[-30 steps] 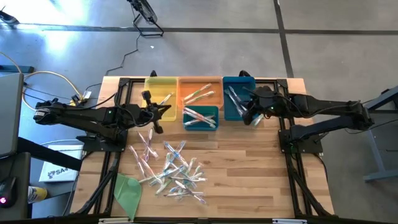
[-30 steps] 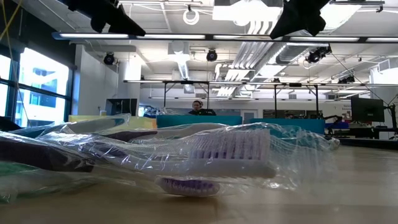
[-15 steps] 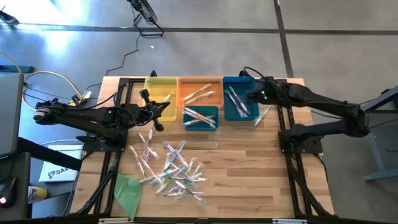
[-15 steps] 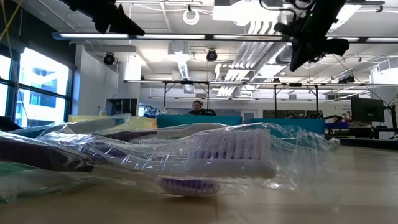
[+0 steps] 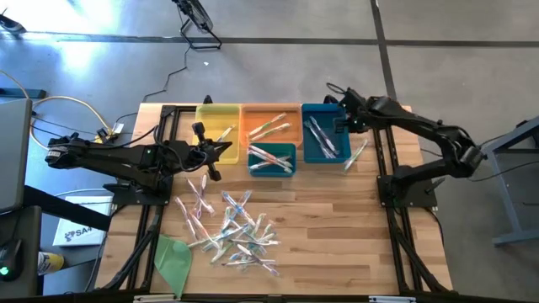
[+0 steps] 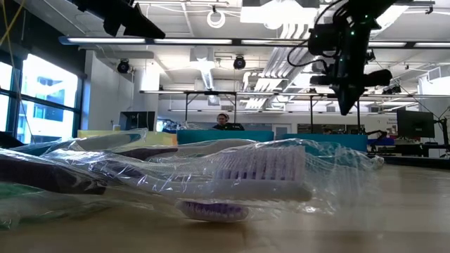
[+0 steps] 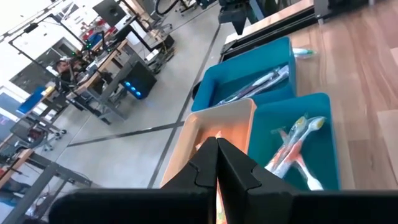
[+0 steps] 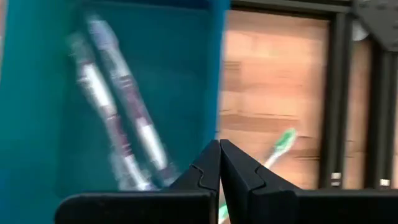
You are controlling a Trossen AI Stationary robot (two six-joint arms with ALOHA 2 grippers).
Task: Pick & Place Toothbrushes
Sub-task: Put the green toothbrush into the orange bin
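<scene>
We see the wooden worktop (image 5: pixel 337 227) first, with four bins along its far edge: yellow bin (image 5: pixel 217 118), orange bin (image 5: pixel 271 116), large teal bin (image 5: pixel 322 135), and a small teal bin (image 5: pixel 271 159) just in front of the orange one. A flat green sheet (image 5: pixel 173 259) lies at the near left corner.

We count most toothbrushes (image 5: pixel 232 225) in a loose wrapped pile mid-worktop, in front of the bins; more lie inside the orange, small teal and large teal bins. One green toothbrush (image 5: pixel 357 155) lies on the worktop just beside the large teal bin's right wall; the right wrist view shows it too (image 8: pixel 280 146).

Left tool (image 5: pixel 202 151) hovers by the yellow bin's near edge, jaws fully closed, nothing in them; its wrist view shows the fingers pressed together (image 7: pixel 217 163).

Right tool (image 5: pixel 341 124) hangs over the large teal bin's right wall, jaws closed tight and empty (image 8: pixel 219 168).

In the low view a wrapped brush (image 6: pixel 246 176) fills the foreground, and a person (image 6: pixel 223 121) sits far behind the bins.
</scene>
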